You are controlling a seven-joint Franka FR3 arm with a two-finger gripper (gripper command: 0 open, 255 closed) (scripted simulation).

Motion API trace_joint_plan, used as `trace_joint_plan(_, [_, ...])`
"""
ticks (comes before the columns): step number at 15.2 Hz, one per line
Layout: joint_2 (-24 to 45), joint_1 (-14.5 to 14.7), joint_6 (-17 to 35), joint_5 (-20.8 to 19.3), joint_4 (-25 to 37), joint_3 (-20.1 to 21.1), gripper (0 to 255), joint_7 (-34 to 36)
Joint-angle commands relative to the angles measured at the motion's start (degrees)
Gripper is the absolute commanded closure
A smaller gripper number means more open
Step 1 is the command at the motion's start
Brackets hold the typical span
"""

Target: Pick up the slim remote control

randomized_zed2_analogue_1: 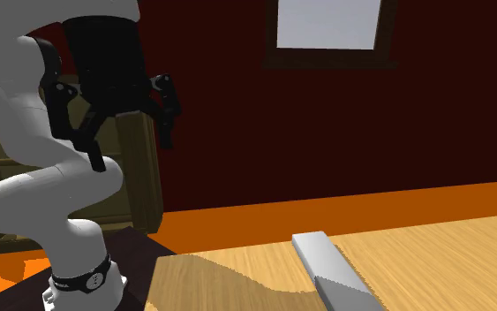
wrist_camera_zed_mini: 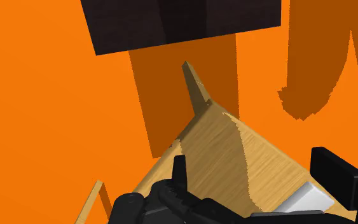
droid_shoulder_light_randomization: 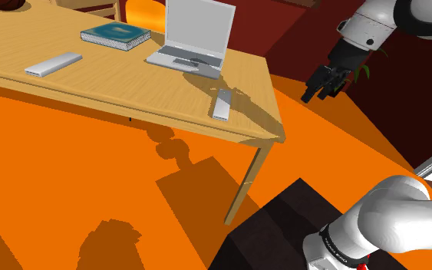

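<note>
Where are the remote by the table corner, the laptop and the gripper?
remote [droid_shoulder_light_randomization: 222,105]: shoulder view, middle of its top.
laptop [droid_shoulder_light_randomization: 199,29]: shoulder view, centre of its screen.
gripper [randomized_zed2_analogue_1: 132,155]: second exterior view, midway between its open fingertips.

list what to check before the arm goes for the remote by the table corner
1. The gripper is open: ok, fingers stand apart.
2. The gripper is empty: ok.
3. The remote lies flat on the table, nothing on it: ok.
4. The gripper is centred on the remote: not ok, in the wrist view it lies close to one finger.
5. The laptop is apart from the remote: ok.
6. Right target: cannot tell, a second grey bar lies near the book.
</note>
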Motion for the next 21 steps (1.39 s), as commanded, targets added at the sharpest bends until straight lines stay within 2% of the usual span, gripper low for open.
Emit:
trace_joint_plan(1, [0.0, 0.0, 0.0, 0.0, 0.0, 0.0, 0, 0.0])
trace_joint_plan(6, [9.8, -1.3, 5.2, 1.9, 3.4, 5.3, 0, 9.4])
trace_joint_plan(11, [20.8, -2.9, 9.3, 2.0, 9.2, 9.9, 0, 18.9])
trace_joint_plan(21, [45.2, -4.7, 12.2, -3.0, 27.0, 15.6, 0, 38.0])
